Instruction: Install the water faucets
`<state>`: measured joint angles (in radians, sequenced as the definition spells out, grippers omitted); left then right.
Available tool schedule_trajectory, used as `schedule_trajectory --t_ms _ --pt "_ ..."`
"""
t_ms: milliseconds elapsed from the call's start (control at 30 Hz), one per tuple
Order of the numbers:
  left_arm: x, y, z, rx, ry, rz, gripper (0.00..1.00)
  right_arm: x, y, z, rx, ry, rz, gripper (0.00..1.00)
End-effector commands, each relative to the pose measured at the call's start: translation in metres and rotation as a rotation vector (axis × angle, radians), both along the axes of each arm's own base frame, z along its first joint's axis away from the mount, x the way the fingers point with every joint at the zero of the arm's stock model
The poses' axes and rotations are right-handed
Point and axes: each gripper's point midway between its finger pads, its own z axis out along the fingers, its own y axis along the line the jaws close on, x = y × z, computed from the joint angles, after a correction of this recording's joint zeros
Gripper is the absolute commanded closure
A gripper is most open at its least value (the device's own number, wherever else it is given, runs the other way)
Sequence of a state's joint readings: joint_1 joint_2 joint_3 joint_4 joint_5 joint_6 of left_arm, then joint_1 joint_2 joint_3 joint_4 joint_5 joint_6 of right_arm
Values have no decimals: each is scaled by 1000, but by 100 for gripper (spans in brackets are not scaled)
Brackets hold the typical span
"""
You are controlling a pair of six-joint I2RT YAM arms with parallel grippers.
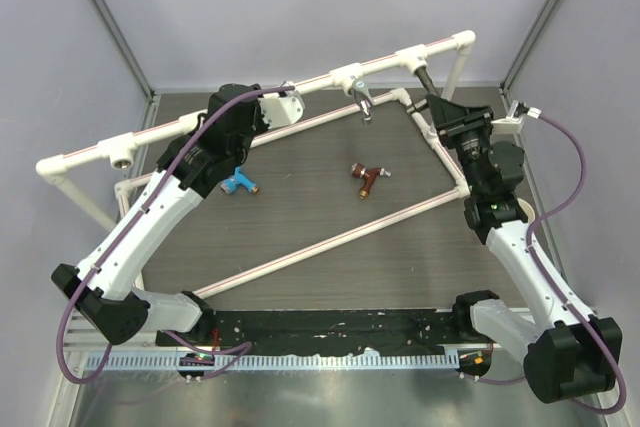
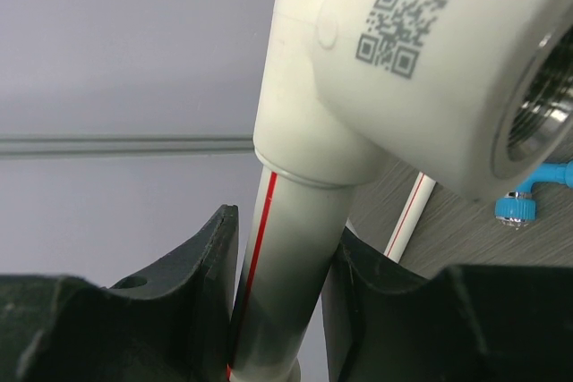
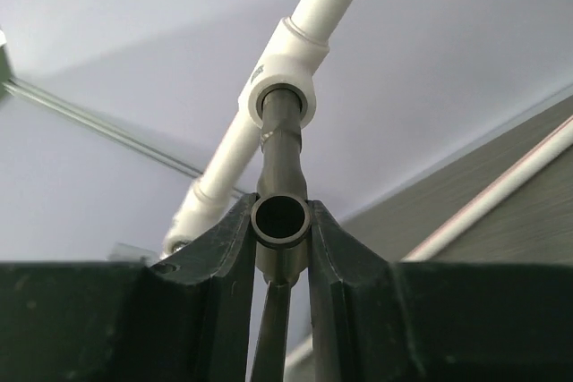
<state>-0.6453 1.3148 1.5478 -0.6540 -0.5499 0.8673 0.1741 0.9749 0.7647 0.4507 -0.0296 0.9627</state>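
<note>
My right gripper (image 1: 432, 99) (image 3: 281, 207) is shut on the dark blackish faucet (image 1: 425, 80) (image 3: 283, 145), whose far end sits in a white tee socket (image 3: 285, 87) on the top rail. My left gripper (image 1: 268, 113) (image 2: 286, 225) is shut on the white red-striped pipe (image 2: 291, 248) just below another tee socket (image 2: 421, 87) with an open threaded mouth. The chrome faucet (image 1: 361, 99) hangs from the middle tee. The red-brown faucet (image 1: 367, 178) and the blue faucet (image 1: 239, 183) (image 2: 528, 192) lie loose on the table.
The white pipe frame (image 1: 330, 237) runs diagonally across the dark table, with legs at both ends. An open tee socket (image 1: 122, 156) sits at the rail's left end. Grey walls stand close behind and at both sides.
</note>
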Motion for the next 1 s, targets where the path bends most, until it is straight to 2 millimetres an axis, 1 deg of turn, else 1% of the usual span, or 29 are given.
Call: schedule_trajectory --t_ms 0,33,67,100,133,167,233,267,333,367,433,467,500,567,633,667,700,733,767,800,833,867,900,933,967 --pt "-10 -24 13 -223 -33 -35 100 -54 12 108 568 -266 302 99" --pt "-10 -24 13 -220 -32 -36 100 -50 4 105 622 -263 273 99" --pt "-10 -24 15 -223 -36 -36 100 -52 1 105 671 -256 287 97" --pt "-10 -23 14 -223 -33 -35 100 -50 -8 106 708 -266 242 96" --pt "-11 -23 14 -222 -33 -35 100 -52 -13 104 729 -267 224 94" --pt "-11 -23 14 -222 -33 -35 100 -50 -22 104 756 -274 182 91" --pt "-11 -23 15 -224 -36 -36 100 -50 -28 99 766 -265 149 83" --pt "-11 -23 15 -222 -36 -35 100 -49 -29 97 764 -256 137 74" --pt "-12 -22 16 -226 -38 -35 100 -52 -27 100 704 -274 134 64" --pt "-12 -22 16 -224 -39 -35 100 -54 -21 99 664 -269 156 55" --pt "-12 -22 16 -223 -37 -35 100 -55 -18 100 586 -275 151 47" --pt "-11 -22 15 -224 -36 -33 100 -58 -19 101 559 -280 144 40" --pt "-12 -22 16 -225 -37 -34 100 -54 -18 94 535 -244 134 37" --pt "-13 -22 17 -228 -41 -36 100 -57 -21 89 487 -230 101 33" --pt "-13 -23 17 -228 -40 -38 100 -59 -23 86 449 -222 74 32" --pt "-13 -22 17 -227 -39 -36 100 -56 -24 78 429 -187 56 31" --pt "-13 -22 18 -229 -41 -39 100 -61 -26 78 411 -187 46 30" --pt "-13 -22 18 -229 -41 -39 100 -60 -27 74 390 -172 29 29" --pt "-13 -23 17 -228 -40 -39 100 -58 -28 62 346 -128 5 27" --pt "-13 -23 17 -230 -40 -39 100 -62 -29 61 330 -127 -4 27" --pt "-14 -22 18 -228 -41 -40 100 -63 -30 56 309 -115 -15 27" --pt "-13 -23 18 -227 -40 -40 100 -62 -31 45 261 -86 -35 26" --pt "-14 -23 19 -230 -42 -41 100 -63 -31 41 237 -71 -44 25" --pt "-15 -22 19 -228 -44 -42 100 -67 -32 40 215 -69 -53 24" --pt "-14 -22 19 -230 -44 -42 100 -66 -33 31 192 -37 -63 22"
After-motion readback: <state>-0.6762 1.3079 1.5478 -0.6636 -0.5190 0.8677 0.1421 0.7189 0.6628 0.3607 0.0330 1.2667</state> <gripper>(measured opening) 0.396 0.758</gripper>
